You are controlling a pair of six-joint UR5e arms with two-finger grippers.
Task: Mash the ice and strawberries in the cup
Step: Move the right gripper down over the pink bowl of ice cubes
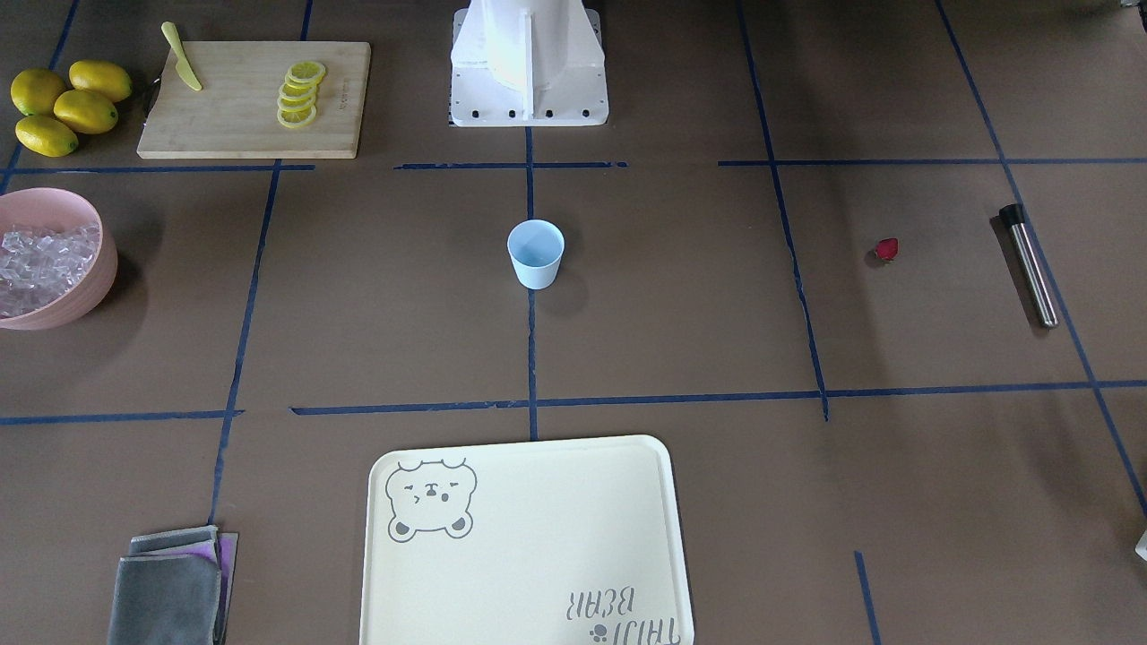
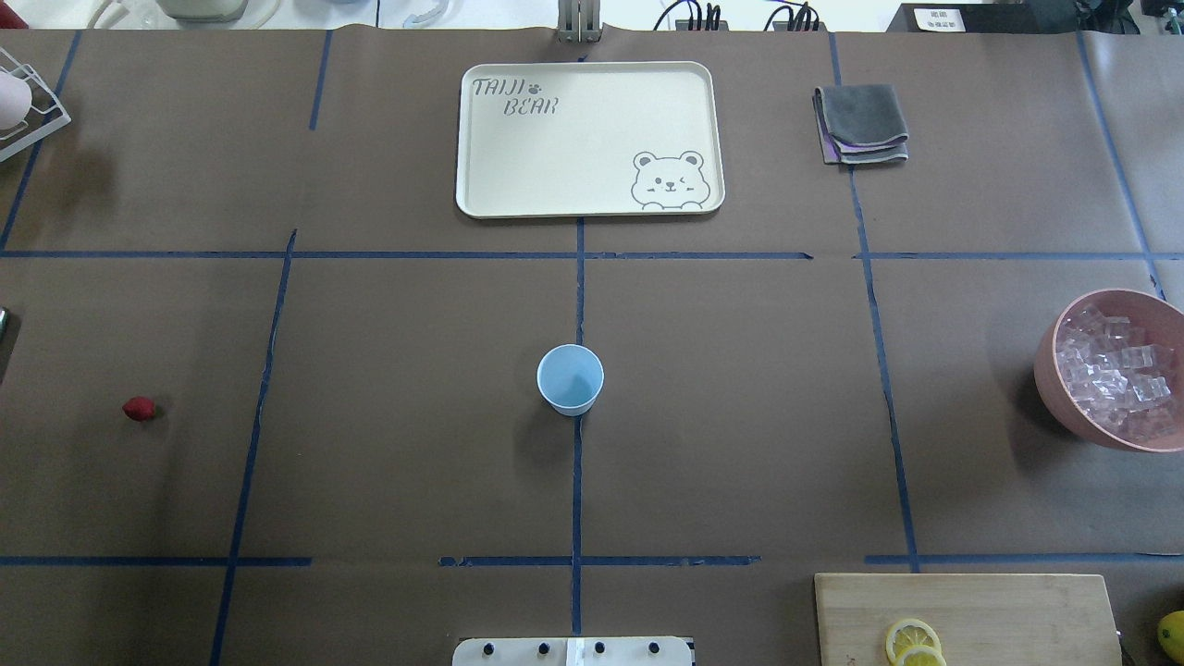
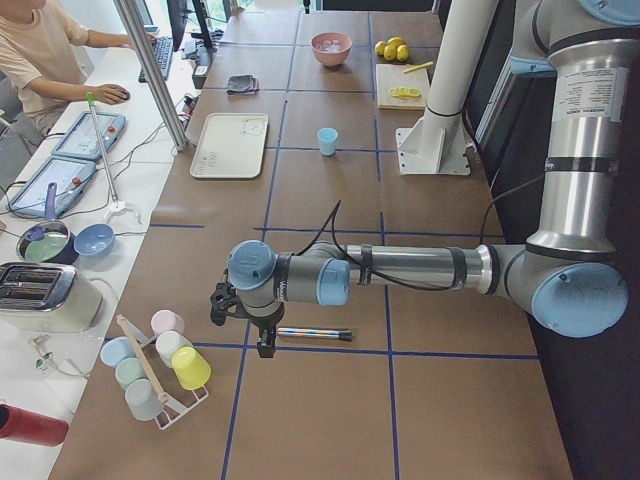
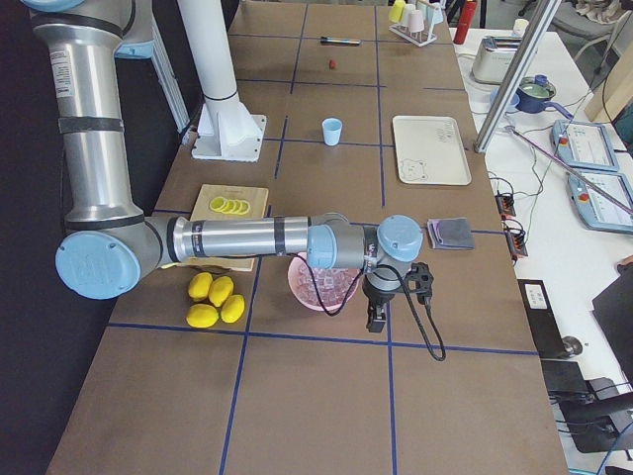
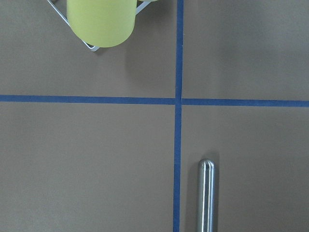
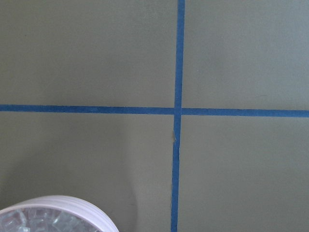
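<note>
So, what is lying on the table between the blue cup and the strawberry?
No object. In the overhead view the stretch from the cup to the strawberry is bare brown cover, crossed only by one blue tape line.

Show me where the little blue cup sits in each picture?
Front-facing: cup centre, on the tape line.
Overhead: cup dead centre.
Left side: cup upper middle.
Right side: cup upper middle.
Both wrist views: not in it.
Landmark: bear tray, on the same tape line.
</note>
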